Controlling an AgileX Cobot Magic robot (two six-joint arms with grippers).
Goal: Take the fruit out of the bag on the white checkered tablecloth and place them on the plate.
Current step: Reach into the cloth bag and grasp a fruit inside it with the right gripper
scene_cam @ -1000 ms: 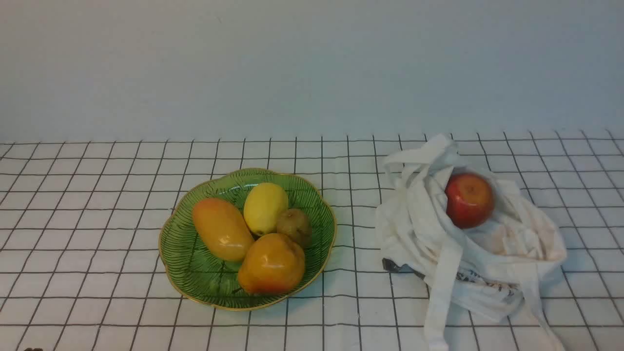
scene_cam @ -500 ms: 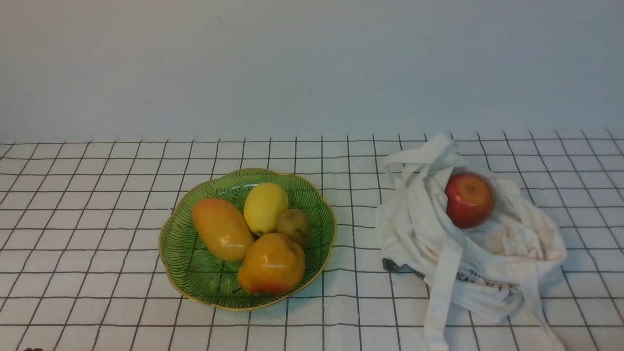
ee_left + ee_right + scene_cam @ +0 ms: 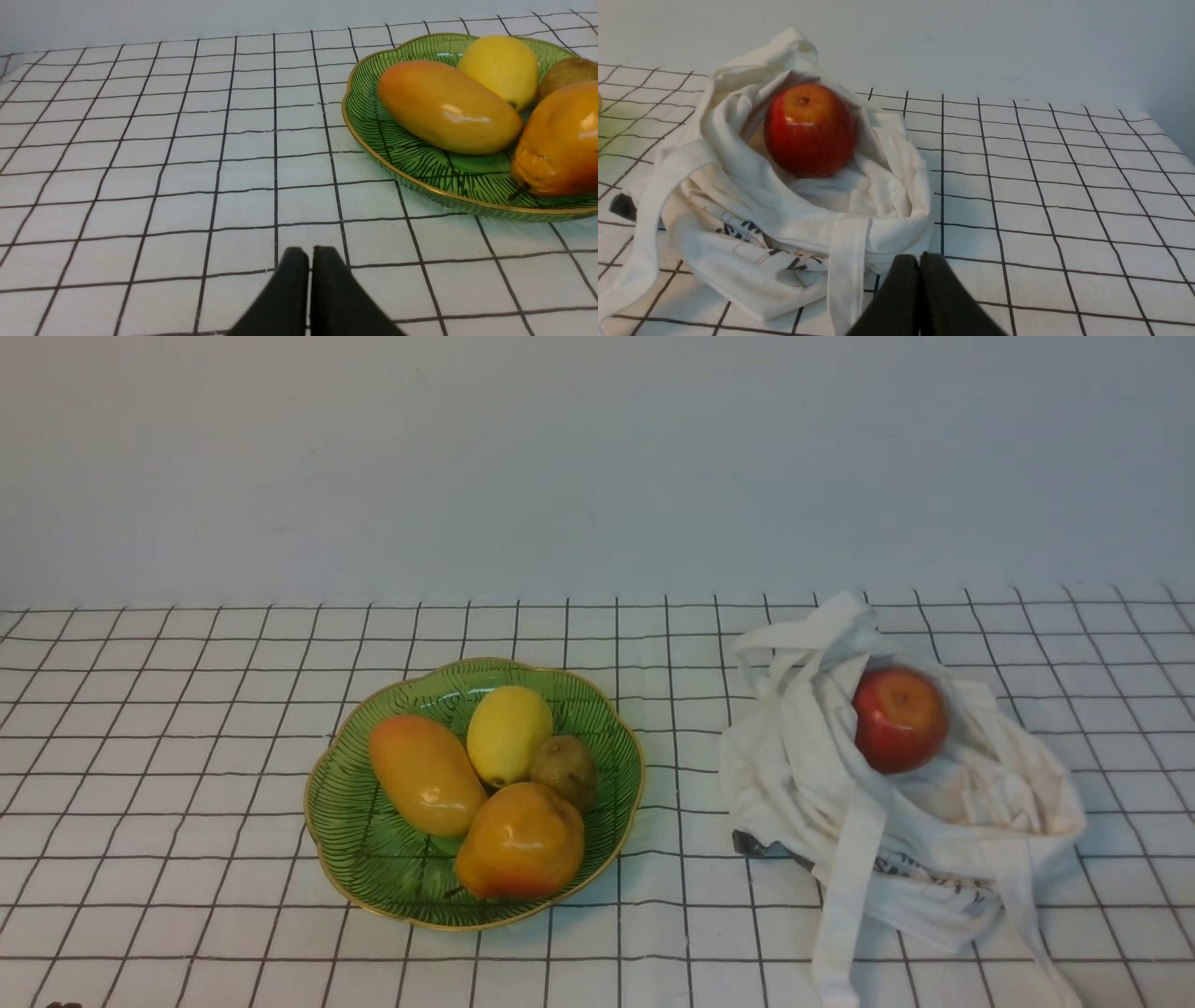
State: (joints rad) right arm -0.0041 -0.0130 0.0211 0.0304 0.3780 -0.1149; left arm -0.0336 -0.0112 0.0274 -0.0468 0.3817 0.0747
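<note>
Apple (image 3: 900, 720) nested in the bag (image 3: 943, 840), towards the tablecloth's (image 3: 691, 933) right edge, its folds seemingly cradling it; left gripper (image 3: 303, 254) and right gripper (image 3: 921, 261) closed, empty, presumably awaiting the pick.

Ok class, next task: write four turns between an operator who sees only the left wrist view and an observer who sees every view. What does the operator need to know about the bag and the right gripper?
Operator: Any fruit still in the bag?
Observer: Yes, a red apple sits in the open mouth of the bag, right of the plate.
Operator: Is the right gripper holding anything?
Observer: No, the right gripper is shut and empty.
</note>
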